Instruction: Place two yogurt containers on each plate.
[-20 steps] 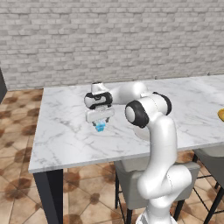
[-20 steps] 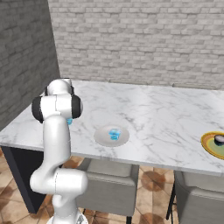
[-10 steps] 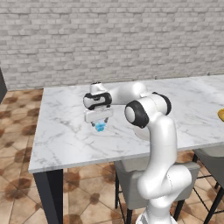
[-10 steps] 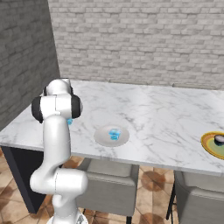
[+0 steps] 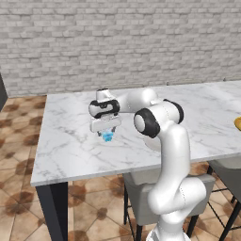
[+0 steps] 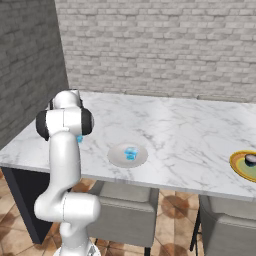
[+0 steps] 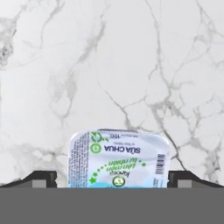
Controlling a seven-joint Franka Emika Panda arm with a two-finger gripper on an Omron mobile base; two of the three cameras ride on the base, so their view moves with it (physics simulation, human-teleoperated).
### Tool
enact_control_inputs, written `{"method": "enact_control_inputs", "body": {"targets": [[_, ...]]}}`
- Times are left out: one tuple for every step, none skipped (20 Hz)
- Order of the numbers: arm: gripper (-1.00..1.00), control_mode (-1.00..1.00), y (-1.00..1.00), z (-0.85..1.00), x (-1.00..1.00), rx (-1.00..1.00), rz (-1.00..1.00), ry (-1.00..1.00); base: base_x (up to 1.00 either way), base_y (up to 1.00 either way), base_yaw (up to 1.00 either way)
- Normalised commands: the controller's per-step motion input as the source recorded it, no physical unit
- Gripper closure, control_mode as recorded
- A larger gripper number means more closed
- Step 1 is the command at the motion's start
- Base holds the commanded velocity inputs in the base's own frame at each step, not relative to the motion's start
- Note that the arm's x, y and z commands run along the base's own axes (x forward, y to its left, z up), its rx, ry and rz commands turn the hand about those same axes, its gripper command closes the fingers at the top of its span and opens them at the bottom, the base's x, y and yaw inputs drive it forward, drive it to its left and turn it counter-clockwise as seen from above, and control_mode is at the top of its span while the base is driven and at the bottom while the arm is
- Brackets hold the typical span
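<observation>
Left base view: gripper (image 5: 107, 130) w/ jaws spread wide, poised directly over a light blue yogurt cup (image 5: 108, 137) on the marble table (image 5: 70, 146), left of the arm; nothing grasped. Right base view, left to right: a blue glint by the arm, prob. the same cup; off-white plate (image 6: 118, 159) near the front edge, already carrying one blue cup (image 6: 131, 153); yellow-rimmed plate (image 6: 238, 169) at far right w/ a dark, white-topped cup (image 6: 250, 159) on it.

Hand view: yogurt cup (image 7: 118, 159) seen lid-on, sitting upright, foil lid facing the camera. Lid is a rounded rectangle; long axis runs across the view, i.e. in line w/ the two finger tips (image 7: 41, 178), one off each short end.

Handling (est.): light, thin-walled plastic, smooth sides, soft foil top. Likely to dent or slip under a hard squeeze. Best hold: opposite side walls below the rim, moderate force; avoid pressing on the lid.
</observation>
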Motion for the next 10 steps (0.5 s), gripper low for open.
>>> {"method": "enact_control_inputs", "body": {"targets": [[-1.0,-1.0,-0.12,-0.02,0.0,0.0,0.0,0.0,0.0,0.0,0.0],[-1.0,-1.0,-0.14,-0.02,0.0,0.0,0.0,0.0,0.0,0.0,0.0],[-1.0,-1.0,-0.14,-0.04,0.0,0.0,0.0,0.0,0.0,0.0,0.0],[-1.0,-1.0,-0.11,-0.05,0.0,0.0,0.01,0.0,0.0,0.0,0.0],[-1.0,-1.0,-0.06,-0.08,0.0,0.0,0.01,0.0,0.0,0.0,0.0],[-1.0,-1.0,-0.01,-0.11,0.0,0.0,0.01,0.0,0.0,0.0,0.0],[-1.0,-1.0,0.0,-0.16,0.0,0.0,0.01,0.0,0.0,0.0,0.0],[-1.0,-1.0,0.0,-0.18,0.0,0.0,0.01,0.0,0.0,0.0,0.0],[-1.0,-1.0,0.0,-0.19,0.0,0.0,0.0,0.0,0.0,0.0,0.0],[-1.0,-1.0,0.0,-0.2,0.0,0.0,0.0,0.0,0.0,0.0,0.0]]}}
